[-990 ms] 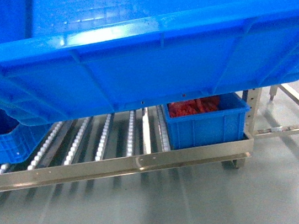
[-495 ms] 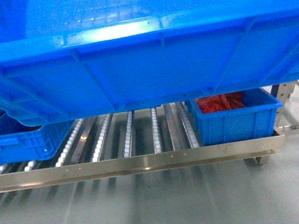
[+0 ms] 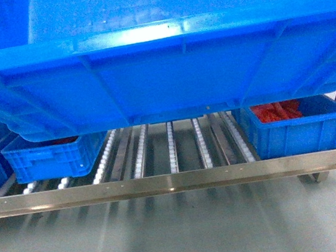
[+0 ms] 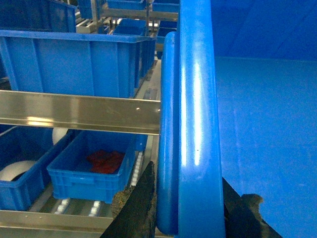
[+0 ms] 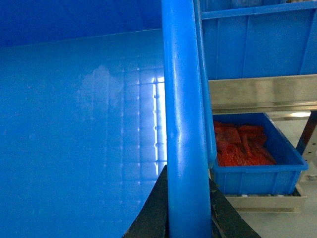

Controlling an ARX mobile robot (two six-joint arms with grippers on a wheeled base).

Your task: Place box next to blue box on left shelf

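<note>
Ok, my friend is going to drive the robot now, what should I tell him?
Left gripper: shut on the big blue crate's left rim.
Right gripper: shut on its right rim.
The crate hangs in the air in front of the roller shelf, not on it yet.
On the shelf: a small blue bin on the left, another bin with red stuff on the right, bare rollers between.
Left to do: set the crate down beside a blue bin and let go.

— Where's the box (image 3: 160, 70)?
— Up front, in front of the shelf (image 3: 163, 183).
— And on its rollers?
— One bin (image 3: 50, 158) at nine o'clock, another bin (image 3: 297, 130) at three, bare rollers between.
</note>
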